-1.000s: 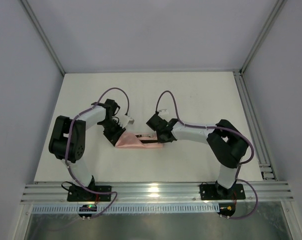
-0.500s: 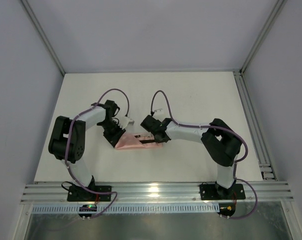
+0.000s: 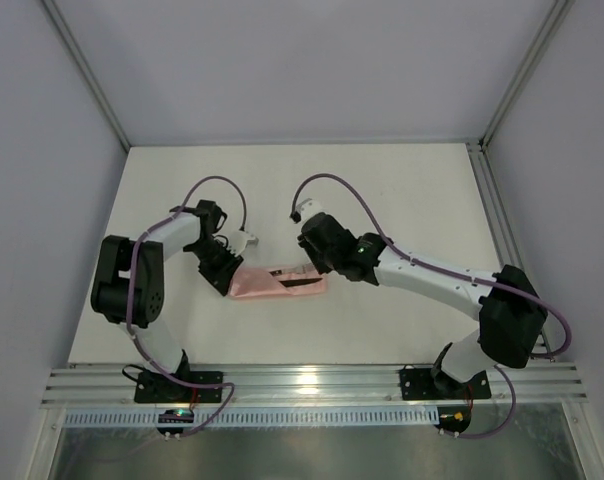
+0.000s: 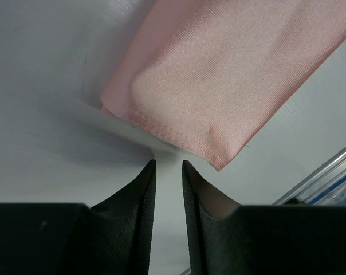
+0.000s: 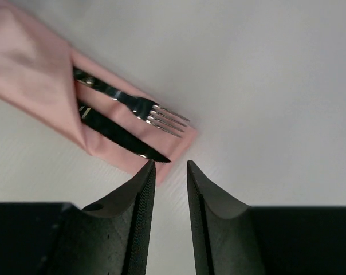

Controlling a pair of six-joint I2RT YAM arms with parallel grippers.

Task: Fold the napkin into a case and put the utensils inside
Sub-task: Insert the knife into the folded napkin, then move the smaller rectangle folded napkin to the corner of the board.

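Right tool [image 5: 169, 165] back; fork [image 5: 149, 109], knife [image 5: 124, 139] in case [image 5: 35, 74]

Far side: open table [image 3: 402, 190] surface is seen from the case [image 3: 279, 282] up to the back wall [image 3: 302, 70].
Left end of case: blocked by the left gripper [image 4: 168, 166], set just beside the cloth corner, jaws parted by a narrow gap.
Right end of case: faced by the right gripper [image 5: 170, 166], jaws slightly apart; the fork [image 5: 140, 105] and knife [image 5: 124, 140] are laid there, heads exposed.
Near side: a bare strip is bounded by the rail [image 3: 312, 385].
Right near quarter: crossed overhead by the right arm [image 3: 432, 280].
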